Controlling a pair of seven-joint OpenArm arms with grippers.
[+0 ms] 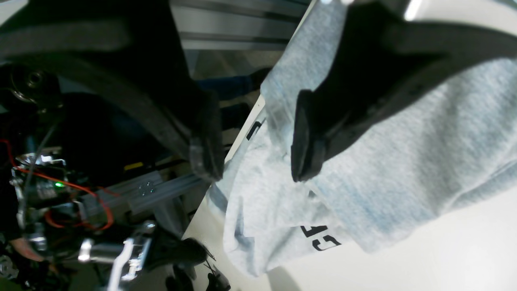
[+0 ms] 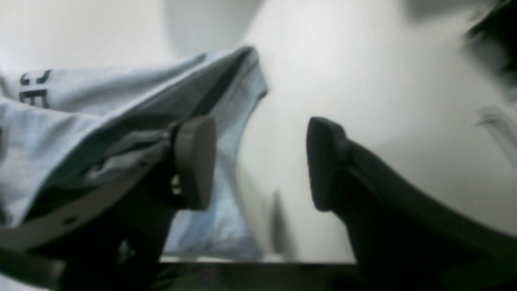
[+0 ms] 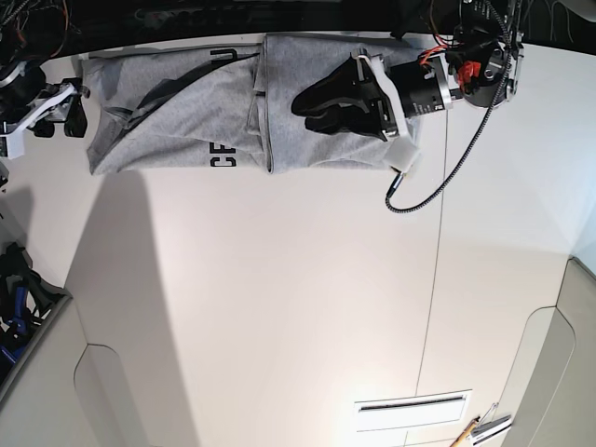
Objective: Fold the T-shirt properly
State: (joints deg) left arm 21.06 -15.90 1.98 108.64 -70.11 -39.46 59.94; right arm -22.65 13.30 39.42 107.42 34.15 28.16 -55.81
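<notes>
The T-shirt point(image 3: 233, 116) lies along the far edge of the white table point(image 3: 307, 307), already folded into a long band with its black lettering point(image 3: 222, 160) showing near the middle of the near edge. The left tool point(image 1: 256, 139) hovers over the end of the T-shirt that is on the base view's right, released, its pads parted with one pad above the cloth and the other out past the table's edge; nothing is pinched between them. The right tool point(image 2: 260, 163) sits just beside the opposite end of the T-shirt, also released, empty, both pads well above the table and clear of the cloth.

Judged from its creases and drape, the T-shirt is light, soft and limp: it will sag and slide on the smooth table. Best taken by a hemmed corner or a doubled edge at each end, pinching all layers together so they do not shear apart
</notes>
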